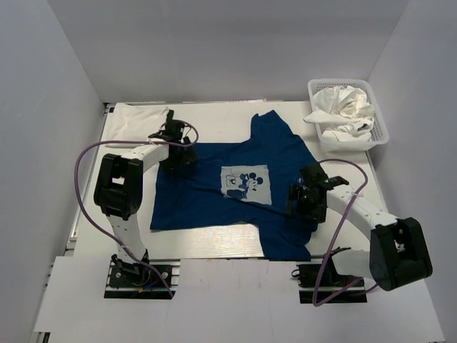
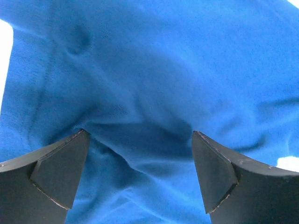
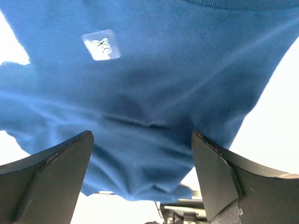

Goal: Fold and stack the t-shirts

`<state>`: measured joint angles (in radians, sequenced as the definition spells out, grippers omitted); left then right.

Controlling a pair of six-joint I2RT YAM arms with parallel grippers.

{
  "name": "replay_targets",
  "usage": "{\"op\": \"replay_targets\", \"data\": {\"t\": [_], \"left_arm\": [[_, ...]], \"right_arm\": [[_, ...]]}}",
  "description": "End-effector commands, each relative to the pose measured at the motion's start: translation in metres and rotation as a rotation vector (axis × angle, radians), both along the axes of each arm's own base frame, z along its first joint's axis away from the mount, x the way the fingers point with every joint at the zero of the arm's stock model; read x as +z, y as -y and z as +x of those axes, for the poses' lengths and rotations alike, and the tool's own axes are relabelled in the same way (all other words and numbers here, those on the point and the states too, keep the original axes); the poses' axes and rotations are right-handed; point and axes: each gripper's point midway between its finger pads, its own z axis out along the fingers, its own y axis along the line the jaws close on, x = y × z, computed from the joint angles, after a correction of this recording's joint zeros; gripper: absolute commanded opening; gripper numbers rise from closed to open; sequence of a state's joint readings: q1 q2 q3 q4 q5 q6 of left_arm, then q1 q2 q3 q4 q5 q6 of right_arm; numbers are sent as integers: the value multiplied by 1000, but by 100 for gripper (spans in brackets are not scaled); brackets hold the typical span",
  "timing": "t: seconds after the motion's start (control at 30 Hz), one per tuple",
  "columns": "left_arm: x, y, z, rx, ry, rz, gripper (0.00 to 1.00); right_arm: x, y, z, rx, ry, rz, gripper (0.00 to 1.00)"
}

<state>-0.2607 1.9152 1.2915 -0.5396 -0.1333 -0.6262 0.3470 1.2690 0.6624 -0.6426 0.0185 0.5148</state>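
A royal-blue t-shirt (image 1: pixel 214 193) lies spread flat on the table, its pale cartoon-mouse print (image 1: pixel 246 184) facing up and its sleeves pointing to the far and near edges. My left gripper (image 1: pixel 177 157) is low over the shirt's far left corner, jaws open. In the left wrist view the left gripper (image 2: pixel 140 135) has rumpled blue cloth (image 2: pixel 149 93) between its fingers, not pinched. My right gripper (image 1: pixel 301 199) stands open over the shirt's right end; the right wrist view shows the right gripper (image 3: pixel 141 135) above a bunched blue edge (image 3: pixel 140 168) near the neck label (image 3: pixel 100 45). White t-shirts (image 1: pixel 343 111) lie heaped in the basket.
A white lattice basket (image 1: pixel 383 136) stands at the back right corner. A white cloth (image 1: pixel 139 113) lies flat at the back left. Grey walls close in the left, the right and the far side. Purple cables loop beside both arms.
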Motion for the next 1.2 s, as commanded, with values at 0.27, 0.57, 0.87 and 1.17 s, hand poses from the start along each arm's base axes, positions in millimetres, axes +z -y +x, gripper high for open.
{"op": "replay_targets", "data": {"t": [0.27,0.57,0.87,1.17], "left_arm": [[46,36,35,-163,89,4,100],[2,47,66,-193,-34,104,100],[-25,66,89,-263,-29,91,100],[-31,93,171,-332,158,60,100]], "right_arm": [[90,-6,129,72,390,-107,90],[50,-19,217,50,325,-198,90],[1,-19,267,-3,219,-220,90],[-23,0,344,-93,183,-213,90]]}}
